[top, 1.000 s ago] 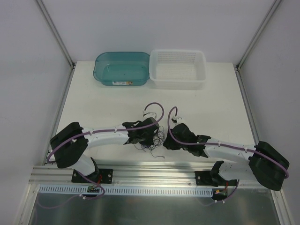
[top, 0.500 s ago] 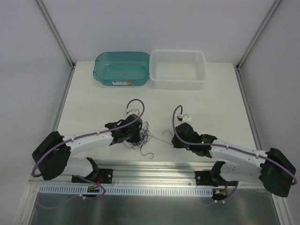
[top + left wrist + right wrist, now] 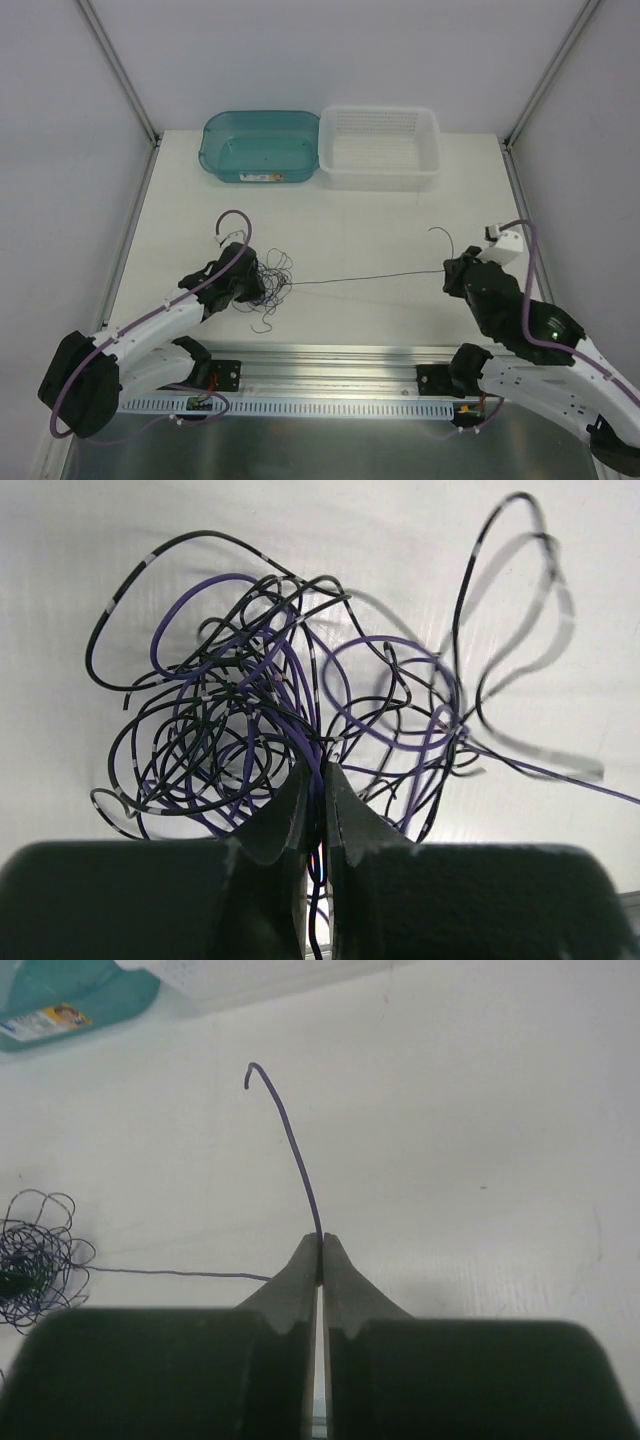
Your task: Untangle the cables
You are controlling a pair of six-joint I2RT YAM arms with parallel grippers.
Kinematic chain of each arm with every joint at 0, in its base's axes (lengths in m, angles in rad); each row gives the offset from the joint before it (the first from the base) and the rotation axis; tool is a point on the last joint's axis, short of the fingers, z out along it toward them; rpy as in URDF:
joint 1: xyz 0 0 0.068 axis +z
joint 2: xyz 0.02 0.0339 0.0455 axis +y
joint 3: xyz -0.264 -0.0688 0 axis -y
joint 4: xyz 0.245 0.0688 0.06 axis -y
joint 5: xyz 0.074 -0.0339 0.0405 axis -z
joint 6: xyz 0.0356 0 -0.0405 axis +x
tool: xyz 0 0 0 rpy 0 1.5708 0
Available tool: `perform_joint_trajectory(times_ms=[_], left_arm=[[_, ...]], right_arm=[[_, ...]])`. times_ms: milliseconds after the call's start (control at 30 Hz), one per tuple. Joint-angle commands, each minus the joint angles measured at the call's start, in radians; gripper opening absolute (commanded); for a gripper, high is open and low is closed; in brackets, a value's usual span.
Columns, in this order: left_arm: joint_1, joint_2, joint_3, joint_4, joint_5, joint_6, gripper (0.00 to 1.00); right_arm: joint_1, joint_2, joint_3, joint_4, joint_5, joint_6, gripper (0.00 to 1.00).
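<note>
Top external, left pincer [image 3: 256,284] clamping 1 cable tangle [image 3: 272,280], right pincer [image 3: 449,272] clamping 1 taut cable [image 3: 370,278]

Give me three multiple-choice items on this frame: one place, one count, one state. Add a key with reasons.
1. The tangle of cables is
A. at the left gripper
B. at the right gripper
C. at the far edge of the table

2. Containers at the far edge:
A. one
B. two
C. three

3. The right gripper is
A. open above the table
B. shut on nothing
C. shut on a single cable

Key:
1 A: the left wrist view shows that gripper pinched into the tangle.
2 B: a teal bin and a white basket stand side by side.
3 C: the right wrist view shows it closed on the strand, which runs taut across to the tangle in the top view.
</note>
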Motion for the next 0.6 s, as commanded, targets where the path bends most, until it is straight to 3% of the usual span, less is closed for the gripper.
perform_joint_trajectory(times_ms=[0,167,567], left_arm=[[0.024,-0.005,-0.005,-0.026,0.008,0.014,0.0],[0.055,0.021,0.011,-0.043,-0.014,0.025,0.0],[0.266,0.131,0.118,-0.072,-0.038,0.108,0.0]], right_arm=[[-0.006,-0.043,0.117,-0.142,0.149,-0.091,0.01],[-0.004,-0.075,0.294,-0.165,0.19,-0.193,0.01],[-0.001,-0.089,0.599,-0.182,0.258,-0.405,0.01]])
